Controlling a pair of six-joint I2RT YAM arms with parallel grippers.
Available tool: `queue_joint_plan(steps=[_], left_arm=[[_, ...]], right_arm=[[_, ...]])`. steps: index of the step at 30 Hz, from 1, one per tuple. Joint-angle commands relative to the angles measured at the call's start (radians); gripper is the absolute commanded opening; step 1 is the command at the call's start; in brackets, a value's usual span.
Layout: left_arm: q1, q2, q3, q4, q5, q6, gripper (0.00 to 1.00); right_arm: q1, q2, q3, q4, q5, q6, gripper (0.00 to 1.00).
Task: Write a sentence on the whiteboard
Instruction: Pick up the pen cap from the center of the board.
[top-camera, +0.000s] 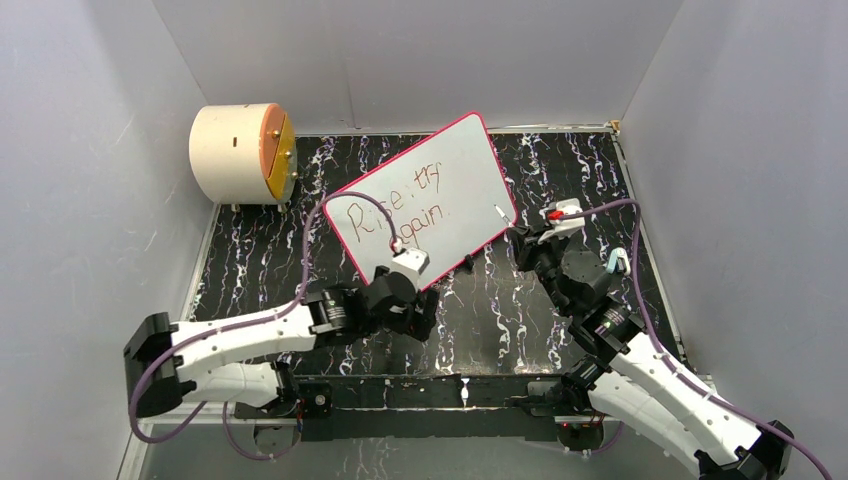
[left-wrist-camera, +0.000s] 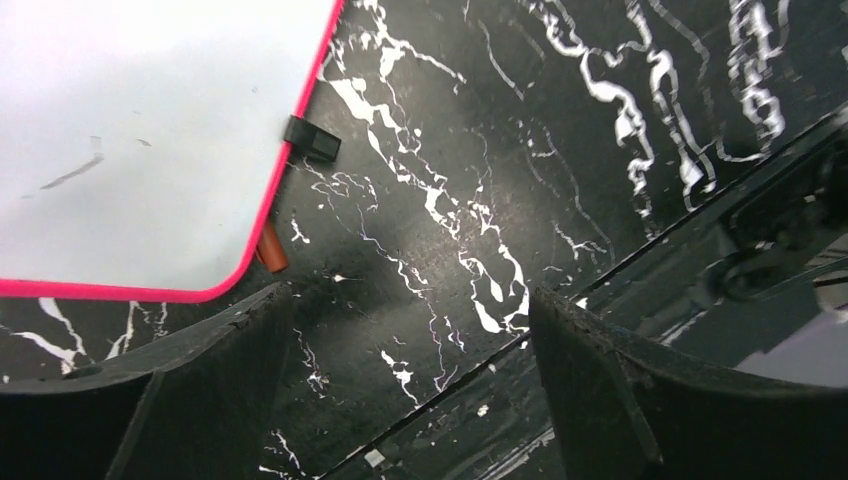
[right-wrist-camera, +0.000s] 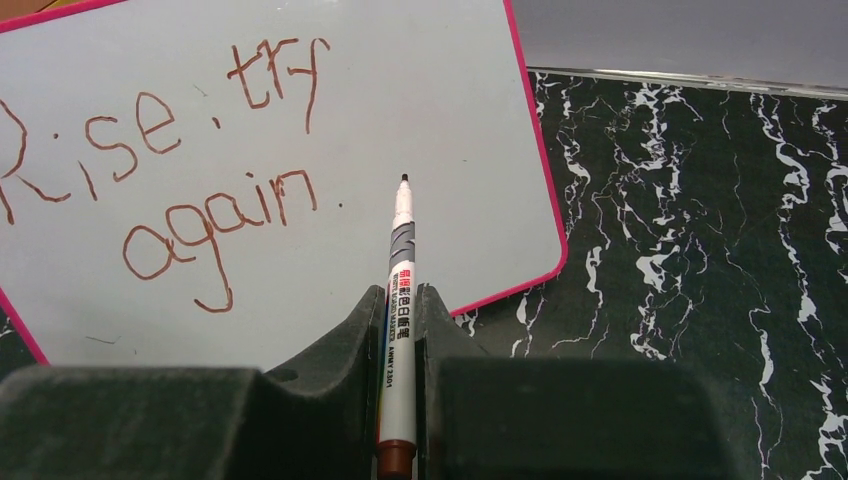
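The whiteboard (top-camera: 468, 165) lies tilted on the black marbled table, pink rim all round. The sentence (top-camera: 395, 208) reads "Rise, try again" in two reddish-brown lines, seen closer in the right wrist view as the sentence (right-wrist-camera: 170, 190) on the whiteboard (right-wrist-camera: 450, 90). My right gripper (right-wrist-camera: 400, 295) is shut on a white marker (right-wrist-camera: 402, 230), whose tip hovers just right of "again", over the board. From above, the right gripper (top-camera: 528, 238) sits at the board's right corner. My left gripper (left-wrist-camera: 410, 310) is open and holds nothing, over bare table by the whiteboard (left-wrist-camera: 150, 130) near corner; the left gripper (top-camera: 422, 318) is below the board.
A cream cylinder with an orange face (top-camera: 240, 152) stands at the back left. A black clip foot (left-wrist-camera: 312, 140) and a small brown cap-like piece (left-wrist-camera: 270, 250) sit at the board's edge. Grey walls enclose the table (top-camera: 600, 180); its near rail (left-wrist-camera: 600, 290) runs under the left gripper.
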Motion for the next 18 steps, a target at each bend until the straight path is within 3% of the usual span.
queue_joint_plan(steps=[1,13,18], left_arm=[[-0.036,0.081,-0.011,0.074,-0.084,-0.016,0.84],[-0.037,0.28,-0.009,0.175,-0.028,0.043,0.84],[-0.033,0.341,0.033,0.135,-0.065,0.08,0.85]], right_arm=[[-0.005,-0.019,-0.004,0.061,0.05,0.01,0.0],[-0.005,0.001,-0.001,0.061,0.055,0.008,0.0],[-0.006,-0.007,-0.002,0.059,0.06,0.007,0.0]])
